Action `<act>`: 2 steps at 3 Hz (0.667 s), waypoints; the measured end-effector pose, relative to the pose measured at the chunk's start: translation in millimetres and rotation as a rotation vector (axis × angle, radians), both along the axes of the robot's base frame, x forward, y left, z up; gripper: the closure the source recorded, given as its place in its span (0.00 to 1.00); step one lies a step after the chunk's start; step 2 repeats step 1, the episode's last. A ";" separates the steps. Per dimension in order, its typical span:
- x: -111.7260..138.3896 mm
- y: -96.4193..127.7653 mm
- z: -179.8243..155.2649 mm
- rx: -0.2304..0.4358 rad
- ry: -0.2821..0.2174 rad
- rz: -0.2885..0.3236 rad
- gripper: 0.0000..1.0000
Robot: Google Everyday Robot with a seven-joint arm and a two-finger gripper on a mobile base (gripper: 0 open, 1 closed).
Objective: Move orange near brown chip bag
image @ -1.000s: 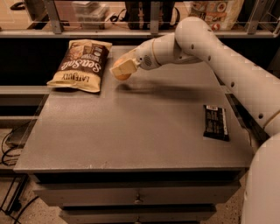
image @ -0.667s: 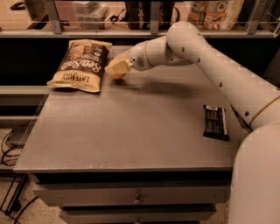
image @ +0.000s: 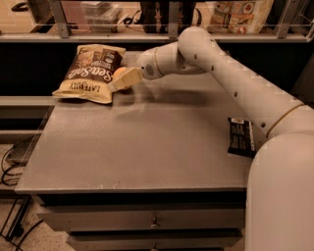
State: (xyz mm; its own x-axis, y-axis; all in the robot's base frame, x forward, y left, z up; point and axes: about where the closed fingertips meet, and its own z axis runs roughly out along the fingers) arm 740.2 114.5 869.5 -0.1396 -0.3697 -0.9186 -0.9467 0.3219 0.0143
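The brown chip bag [image: 91,72], lettered "Sea Salt", lies flat at the table's back left. The orange [image: 119,73] shows as a small round shape right at the bag's right edge, partly covered by a tan finger [image: 128,78]. My gripper [image: 122,79] reaches in from the right on the long white arm and is open at the orange. The orange is touching or almost touching the bag's right side.
A flat black snack bar wrapper [image: 240,137] lies near the table's right edge [image: 147,147]. A rail and shelf with packages [image: 240,12] run behind the table. Drawers sit below the front edge.
My gripper has carried the orange leftward, from a short gap away to right against the chip bag's right edge. The bag and the wrapper have not moved.
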 end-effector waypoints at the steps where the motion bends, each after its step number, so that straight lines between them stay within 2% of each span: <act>1: 0.0 0.1 -0.1 0.000 0.000 0.000 0.00; 2: 0.0 0.1 -0.1 0.000 0.000 0.000 0.00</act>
